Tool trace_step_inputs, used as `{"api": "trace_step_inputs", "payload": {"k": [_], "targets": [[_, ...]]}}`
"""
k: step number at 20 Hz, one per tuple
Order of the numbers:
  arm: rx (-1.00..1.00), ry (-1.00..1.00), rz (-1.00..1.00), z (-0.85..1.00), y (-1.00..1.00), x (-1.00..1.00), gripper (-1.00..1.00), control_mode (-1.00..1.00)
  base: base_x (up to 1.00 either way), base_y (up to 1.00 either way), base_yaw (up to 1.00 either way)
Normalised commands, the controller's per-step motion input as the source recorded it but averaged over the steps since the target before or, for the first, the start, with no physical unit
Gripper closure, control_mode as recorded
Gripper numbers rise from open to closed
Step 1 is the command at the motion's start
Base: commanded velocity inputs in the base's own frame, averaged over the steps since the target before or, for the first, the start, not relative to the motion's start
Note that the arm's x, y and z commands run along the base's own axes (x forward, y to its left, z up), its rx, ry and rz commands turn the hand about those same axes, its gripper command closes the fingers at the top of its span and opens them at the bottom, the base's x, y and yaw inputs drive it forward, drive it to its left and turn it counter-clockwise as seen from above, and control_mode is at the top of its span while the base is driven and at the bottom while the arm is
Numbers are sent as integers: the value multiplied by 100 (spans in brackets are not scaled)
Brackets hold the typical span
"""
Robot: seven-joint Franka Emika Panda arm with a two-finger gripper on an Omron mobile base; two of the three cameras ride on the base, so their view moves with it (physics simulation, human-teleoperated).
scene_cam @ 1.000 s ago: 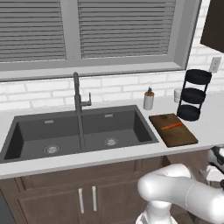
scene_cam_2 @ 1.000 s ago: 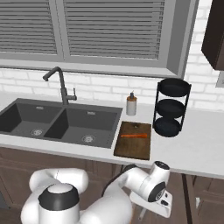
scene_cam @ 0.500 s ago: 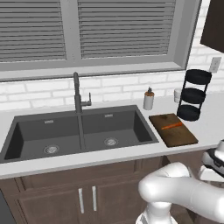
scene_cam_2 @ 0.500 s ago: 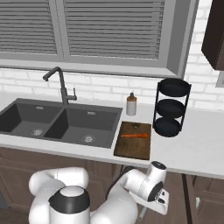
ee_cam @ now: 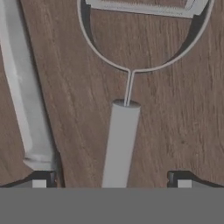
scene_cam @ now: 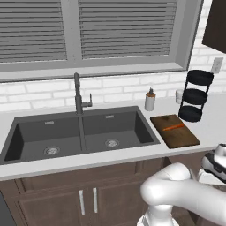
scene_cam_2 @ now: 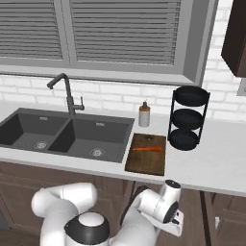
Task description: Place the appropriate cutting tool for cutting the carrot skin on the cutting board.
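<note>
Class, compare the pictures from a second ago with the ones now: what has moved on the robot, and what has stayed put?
The arm's wrist has sunk lower below the counter edge, and it shifted slightly in the left base view too. The carrot remains on the cutting board; sink, bottle and rack are unchanged.

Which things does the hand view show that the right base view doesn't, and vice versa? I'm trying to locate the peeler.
Hand view: a pale peeler with a wire-loop head, beside a knife blade, both lying on wood grain, the peeler's handle between the open tool's tips. Right base view: the carrot on the cutting board, the sink, the black rack. Shared: no object I can match between them.
</note>
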Motion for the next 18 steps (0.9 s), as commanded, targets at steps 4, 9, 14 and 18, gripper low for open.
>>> {"api": "trace_step_inputs", "payload": {"k": [4,9,14,18], "targets": [[0,0,0,-31,1,0,-100,-100,0,0,0],[-4,0,0,-39,8,0,100,-100,0,0,0],[-4,0,0,-30,20,0,100,-100,0,0,0],[0,0,0,-3,12,-15,100,-100,0,0,0]]}}
